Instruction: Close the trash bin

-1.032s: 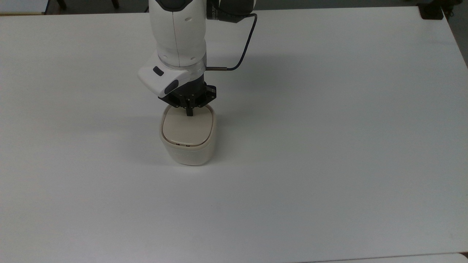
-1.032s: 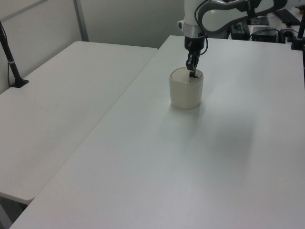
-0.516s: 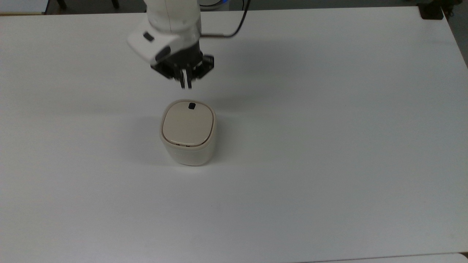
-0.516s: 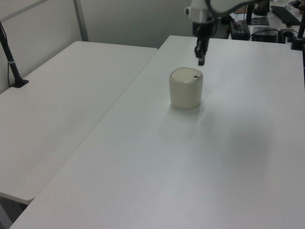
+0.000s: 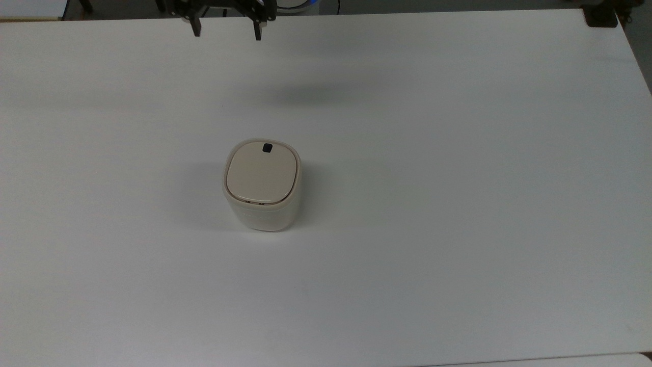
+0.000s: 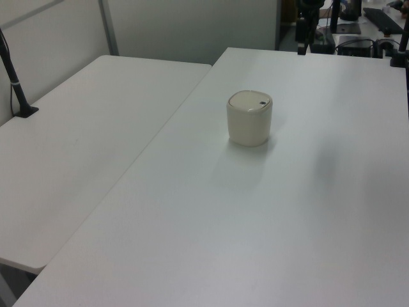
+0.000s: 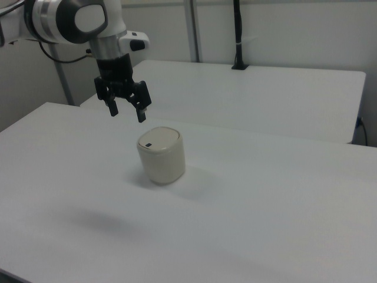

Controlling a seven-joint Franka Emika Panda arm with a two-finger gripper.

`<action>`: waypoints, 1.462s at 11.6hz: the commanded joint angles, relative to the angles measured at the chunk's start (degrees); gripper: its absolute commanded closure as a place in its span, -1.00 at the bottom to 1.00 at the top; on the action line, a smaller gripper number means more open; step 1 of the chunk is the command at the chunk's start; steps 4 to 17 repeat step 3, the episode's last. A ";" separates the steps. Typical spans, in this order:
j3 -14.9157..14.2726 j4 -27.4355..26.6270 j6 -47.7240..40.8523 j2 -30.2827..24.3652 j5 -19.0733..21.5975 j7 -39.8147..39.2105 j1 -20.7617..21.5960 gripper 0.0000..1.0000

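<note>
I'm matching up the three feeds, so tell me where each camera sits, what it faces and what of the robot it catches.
Top view: high above the white table, looking down on the closed trash bin; the open gripper at the top edge.
Left view: raised, looking along the table to the bin; dark gripper parts at the far edge.
Right view: lower, side-on; the arm and gripper above the bin.
All three share the bin with its black button.

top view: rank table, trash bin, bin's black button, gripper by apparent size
1. table
2. trash bin
3. gripper, open, cut off by the top view's upper edge and raised nearer the camera, so this rank is unsure
4. black button
</note>
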 commanded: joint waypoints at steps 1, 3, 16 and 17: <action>0.23 -1.76 0.24 -1.67 -0.70 0.69 -0.86 -1.00; 0.14 -1.76 -0.02 -1.41 -0.79 0.69 -0.69 -1.00; 0.14 -1.76 -0.02 -1.41 -0.79 0.69 -0.69 -1.00; 0.14 -1.76 -0.02 -1.41 -0.79 0.69 -0.69 -1.00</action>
